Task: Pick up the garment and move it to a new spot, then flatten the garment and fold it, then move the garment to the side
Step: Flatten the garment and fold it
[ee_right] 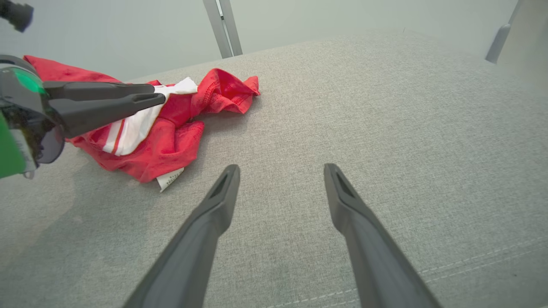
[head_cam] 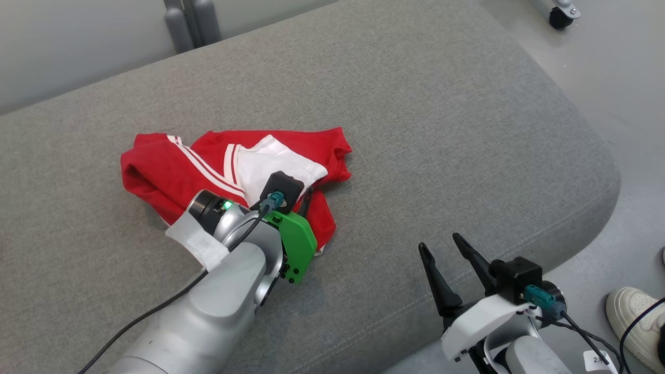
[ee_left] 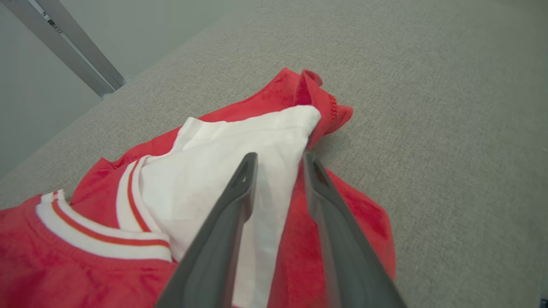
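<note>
A broad grey upholstered cushion [head_cam: 415,104] with rounded corners stretches out before me, its woven cover lit evenly and marked by soft shadows. A stitched seam [ee_right: 471,261] runs along its near edge. Behind it stands a plain pale wall [head_cam: 62,41], with grey metal posts [head_cam: 189,21] rising at the cushion's far side. To my right lies a smooth grey floor [head_cam: 623,78], where a black caster [head_cam: 560,18] rests and a person's white shoe [head_cam: 634,317] stands.
</note>
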